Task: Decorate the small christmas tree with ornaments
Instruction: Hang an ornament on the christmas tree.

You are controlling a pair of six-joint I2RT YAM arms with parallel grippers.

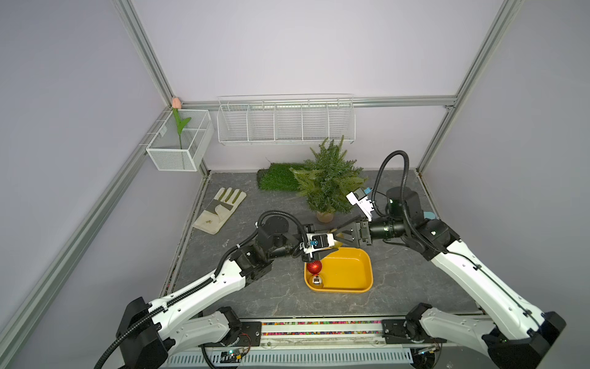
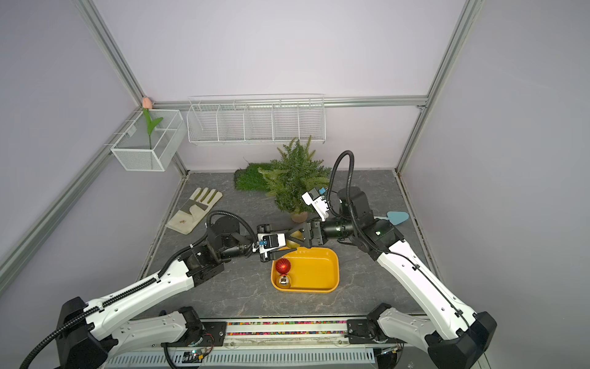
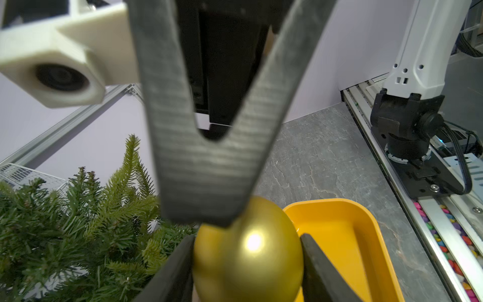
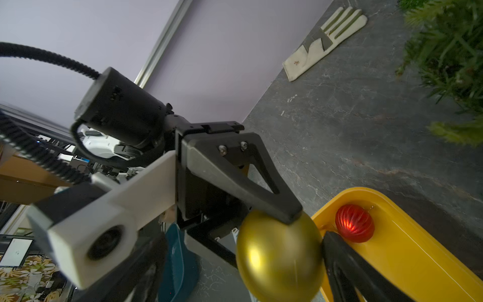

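The small christmas tree (image 1: 329,182) stands on its tan base at the back of the grey table. Just in front of it, above the far rim of the yellow tray (image 1: 370,274), my two grippers meet tip to tip. My left gripper (image 3: 248,261) is shut on the smooth gold ornament (image 3: 248,251), one dark finger on each side. My right gripper (image 4: 243,245) stands open around the same gold ornament (image 4: 279,256); one finger touches it, the other is well clear. The ribbed red ornament (image 1: 314,267) and the small silver ornament (image 1: 317,281) lie in the tray's left end.
A work glove (image 1: 220,209) lies at the left of the table. A roll of green grass (image 1: 277,177) sits behind the tree. A teal scoop (image 2: 397,218) lies at the right edge. A wire basket holding a tulip (image 1: 178,143) and a wire rack (image 1: 285,121) hang on the walls.
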